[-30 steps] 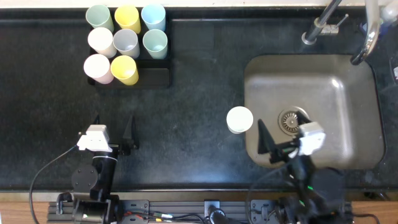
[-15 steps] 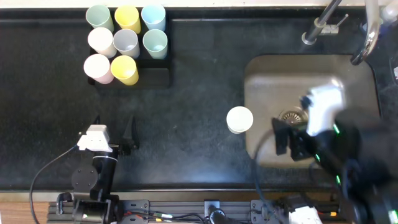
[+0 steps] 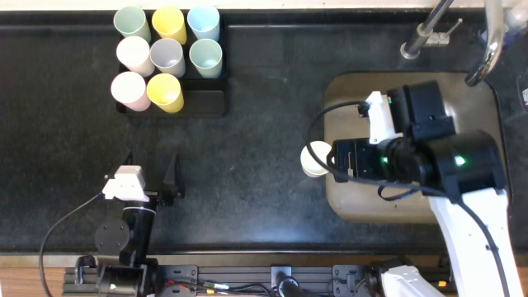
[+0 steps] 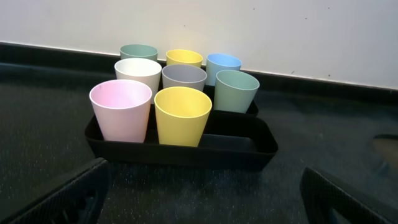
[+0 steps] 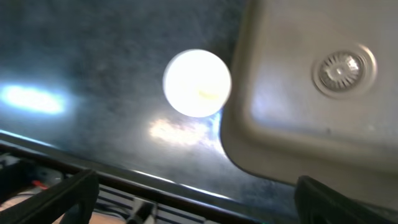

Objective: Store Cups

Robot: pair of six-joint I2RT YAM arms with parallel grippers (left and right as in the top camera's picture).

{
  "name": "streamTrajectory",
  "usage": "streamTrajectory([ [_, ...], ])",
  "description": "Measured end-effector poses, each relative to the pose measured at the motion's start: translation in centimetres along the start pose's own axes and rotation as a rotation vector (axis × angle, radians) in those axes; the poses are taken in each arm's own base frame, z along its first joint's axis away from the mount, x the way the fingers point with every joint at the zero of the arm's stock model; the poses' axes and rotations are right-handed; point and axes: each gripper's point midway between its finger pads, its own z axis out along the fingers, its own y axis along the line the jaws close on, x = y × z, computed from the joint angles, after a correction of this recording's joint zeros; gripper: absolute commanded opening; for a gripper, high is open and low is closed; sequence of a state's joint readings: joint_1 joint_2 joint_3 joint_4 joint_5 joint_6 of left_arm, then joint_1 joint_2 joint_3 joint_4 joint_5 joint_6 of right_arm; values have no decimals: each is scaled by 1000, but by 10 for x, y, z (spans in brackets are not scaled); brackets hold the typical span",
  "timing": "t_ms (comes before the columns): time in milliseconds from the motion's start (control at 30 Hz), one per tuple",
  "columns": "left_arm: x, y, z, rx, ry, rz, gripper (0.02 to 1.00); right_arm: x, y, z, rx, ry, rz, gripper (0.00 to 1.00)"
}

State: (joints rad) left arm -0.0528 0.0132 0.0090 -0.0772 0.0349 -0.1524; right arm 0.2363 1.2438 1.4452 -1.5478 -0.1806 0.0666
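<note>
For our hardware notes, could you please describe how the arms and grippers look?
The left arm is black with a white block at its wrist and a black cable looping beside its base. The right arm has a white link, rounded black joints, a green light and black cables. Left gripper and right gripper each have two dark tapered fingers.

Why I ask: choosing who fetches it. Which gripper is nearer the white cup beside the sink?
Right. The right gripper hangs over the sink's edge close to the white cup; the left gripper rests far across the counter, facing the cup tray.
</note>
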Motion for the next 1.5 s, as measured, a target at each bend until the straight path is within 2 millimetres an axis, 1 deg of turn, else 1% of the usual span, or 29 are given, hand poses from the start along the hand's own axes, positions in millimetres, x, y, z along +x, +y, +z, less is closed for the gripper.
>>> streamTrajectory([
  [100, 0, 0, 0, 0, 0, 0, 1000, 1, -10, 17, 48, 64, 24, 998],
  [267, 0, 0, 0, 0, 0, 0, 1000, 0, -25, 52, 108, 181, 48, 998],
  [500, 0, 0, 0, 0, 0, 0, 1000, -2, -38, 92, 156, 304, 63, 1000],
  [733, 0, 0, 0, 0, 0, 0, 1000, 0, -44, 119, 213, 389, 54, 982],
  [867, 0, 0, 0, 0, 0, 0, 1000, 0, -42, 134, 226, 416, 35, 956],
  [967, 0, 0, 0, 0, 0, 0, 1000, -1, -39, 145, 229, 429, 22, 864],
  [1133, 0, 0, 0, 0, 0, 0, 1000, -6, -39, 160, 238, 430, 42, 772],
  [1167, 0, 0, 0, 0, 0, 0, 1000, -6, -39, 162, 239, 431, 44, 728],
  [1267, 0, 0, 0, 0, 0, 0, 1000, -7, -39, 166, 242, 432, 49, 564],
  [1300, 0, 0, 0, 0, 0, 0, 1000, -7, -38, 167, 241, 432, 48, 494],
  [1333, 0, 0, 0, 0, 0, 0, 1000, -7, -38, 168, 244, 430, 55, 389],
  [1400, 0, 0, 0, 0, 0, 0, 1000, -8, -36, 169, 243, 427, 52, 270],
  [1433, 0, 0, 0, 0, 0, 0, 1000, -8, -35, 169, 244, 424, 51, 194],
  [1467, 0, 0, 0, 0, 0, 0, 1000, -9, -34, 170, 244, 419, 54, 75],
  [1500, 0, 0, 0, 0, 0, 0, 1000, -10, -32, 171, 244, 415, 49, 42],
])
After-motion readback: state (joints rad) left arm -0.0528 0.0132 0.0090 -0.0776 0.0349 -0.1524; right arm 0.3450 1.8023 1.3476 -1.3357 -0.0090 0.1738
